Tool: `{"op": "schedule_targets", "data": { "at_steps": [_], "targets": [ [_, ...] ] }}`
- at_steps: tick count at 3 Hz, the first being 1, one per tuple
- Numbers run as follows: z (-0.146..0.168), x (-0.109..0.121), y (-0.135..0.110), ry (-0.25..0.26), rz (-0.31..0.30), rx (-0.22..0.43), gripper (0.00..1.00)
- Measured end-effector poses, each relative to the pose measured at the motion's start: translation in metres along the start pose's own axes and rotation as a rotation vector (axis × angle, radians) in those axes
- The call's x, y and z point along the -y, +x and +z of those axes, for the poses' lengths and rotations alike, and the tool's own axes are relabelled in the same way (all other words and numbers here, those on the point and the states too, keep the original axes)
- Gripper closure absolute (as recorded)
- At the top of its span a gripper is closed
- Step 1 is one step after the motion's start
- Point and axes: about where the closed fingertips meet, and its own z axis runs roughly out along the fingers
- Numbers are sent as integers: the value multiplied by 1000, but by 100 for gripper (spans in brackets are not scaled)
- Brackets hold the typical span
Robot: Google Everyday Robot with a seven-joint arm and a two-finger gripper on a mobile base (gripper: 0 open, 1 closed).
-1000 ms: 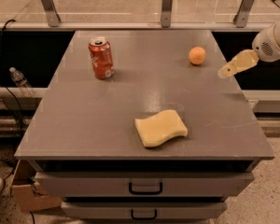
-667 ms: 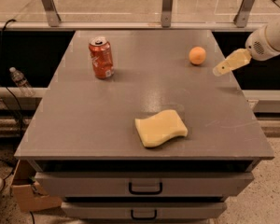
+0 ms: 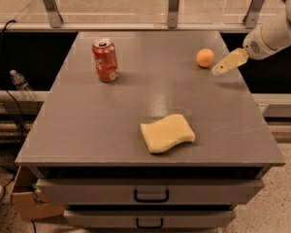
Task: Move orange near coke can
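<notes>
One orange (image 3: 205, 58), round, sits on the grey table (image 3: 111, 130) at the upper right of the frame, with nothing holding it. The gripper (image 3: 227, 63) is just right of the orange near the table's right edge, slanting down-left toward the fruit but apart from it; whether it is wide or narrow cannot be told. The coke can (image 3: 105, 60) stands upright at upper left, well apart from the orange, and a yellow sponge (image 3: 167, 133) lies flat at lower centre.

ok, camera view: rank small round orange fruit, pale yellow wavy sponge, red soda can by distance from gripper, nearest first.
Gripper sits over the table's right rear edge.
1. Small round orange fruit, just left of it.
2. Pale yellow wavy sponge, front centre.
3. Red soda can, rear left.
</notes>
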Motion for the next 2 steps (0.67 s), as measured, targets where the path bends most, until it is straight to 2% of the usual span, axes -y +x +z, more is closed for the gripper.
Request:
{"op": "schedule_targets", "data": {
  "at_steps": [2],
  "targets": [
    [24,-13,-15,-55,-27,-1,0]
  ]
}}
